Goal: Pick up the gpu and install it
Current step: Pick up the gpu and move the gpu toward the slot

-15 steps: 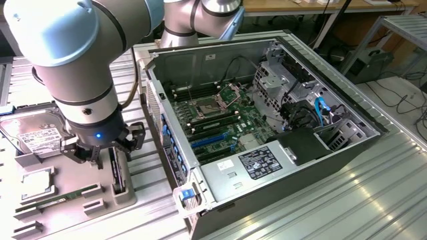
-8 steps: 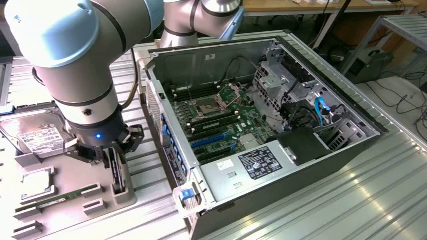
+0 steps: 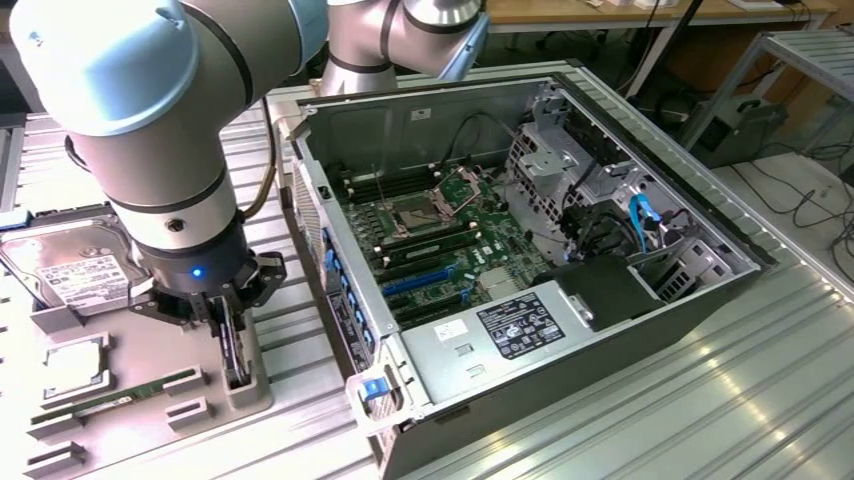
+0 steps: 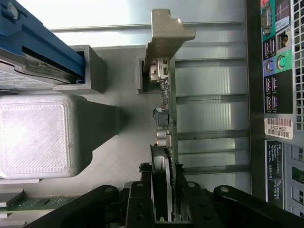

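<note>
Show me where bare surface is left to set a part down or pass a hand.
Free: the ribbed table on the exterior view's right of the computer case, and a narrow strip between the case and the fixture tray. Crowded: the tray, with hard drive, memory stick and the gpu under the gripper; also the case interior.

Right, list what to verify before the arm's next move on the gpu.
1. Gripper centred over the gpu: ok.
2. gpu standing on edge in its grey holder, with the metal bracket at one end: ok.
3. Firm hold on the gpu: cannot tell.
4. Computer case open, motherboard exposed: ok.
5. Blue expansion slots unoccupied: ok.
</note>
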Robot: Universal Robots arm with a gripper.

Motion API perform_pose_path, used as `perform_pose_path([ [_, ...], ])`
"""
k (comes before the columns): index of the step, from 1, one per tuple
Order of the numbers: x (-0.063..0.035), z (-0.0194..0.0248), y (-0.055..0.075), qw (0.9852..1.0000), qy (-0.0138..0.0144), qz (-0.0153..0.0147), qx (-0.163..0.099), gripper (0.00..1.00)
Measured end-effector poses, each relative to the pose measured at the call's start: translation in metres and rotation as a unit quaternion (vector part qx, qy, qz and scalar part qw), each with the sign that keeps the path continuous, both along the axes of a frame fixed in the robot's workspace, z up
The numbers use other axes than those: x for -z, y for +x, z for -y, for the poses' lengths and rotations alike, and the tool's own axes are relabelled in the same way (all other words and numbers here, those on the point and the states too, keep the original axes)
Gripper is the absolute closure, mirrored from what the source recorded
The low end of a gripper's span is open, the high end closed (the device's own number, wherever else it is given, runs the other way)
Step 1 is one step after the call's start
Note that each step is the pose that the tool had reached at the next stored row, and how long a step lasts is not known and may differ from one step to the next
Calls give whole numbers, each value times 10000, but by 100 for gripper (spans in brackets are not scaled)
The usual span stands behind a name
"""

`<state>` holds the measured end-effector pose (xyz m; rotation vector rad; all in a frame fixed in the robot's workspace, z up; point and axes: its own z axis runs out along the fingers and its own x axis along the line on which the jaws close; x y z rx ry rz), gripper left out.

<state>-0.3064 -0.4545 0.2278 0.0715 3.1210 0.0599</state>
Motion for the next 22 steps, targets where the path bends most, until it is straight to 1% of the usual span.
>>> perform_pose_path([
  [4, 0, 0, 0, 10000, 0, 0, 0, 73],
  [22, 1, 0, 0, 10000, 0, 0, 0, 73],
])
